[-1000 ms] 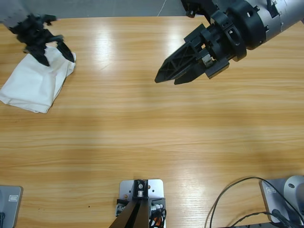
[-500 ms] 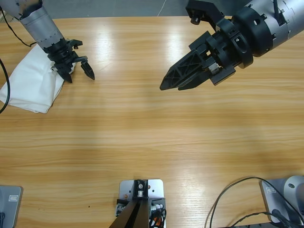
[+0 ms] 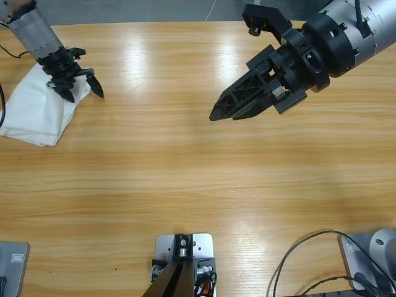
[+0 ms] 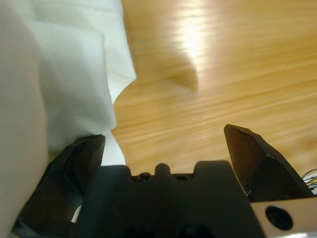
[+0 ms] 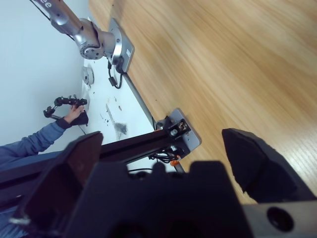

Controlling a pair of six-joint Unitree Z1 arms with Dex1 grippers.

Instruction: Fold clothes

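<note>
The clothes are one white T-shirt, folded into a small bundle at the table's far left edge. My left gripper hovers at the bundle's upper right corner, open, with nothing between its jaws. In the left wrist view the white cloth fills the left side, one jaw of the left gripper lies against it and the other is over bare wood. My right gripper hangs over the table's upper right part, far from the shirt. The right wrist view shows the right gripper open and holding nothing.
The wooden table stretches between the two arms. A black cable loops at the bottom right corner. In the right wrist view a person's blue sleeve and hand show small beyond the table edge.
My left gripper came off the shirt, swung right over bare wood, then drew back to the bundle's corner. The bundle's upper right corner now lies flatter. The right gripper shifted slightly right.
</note>
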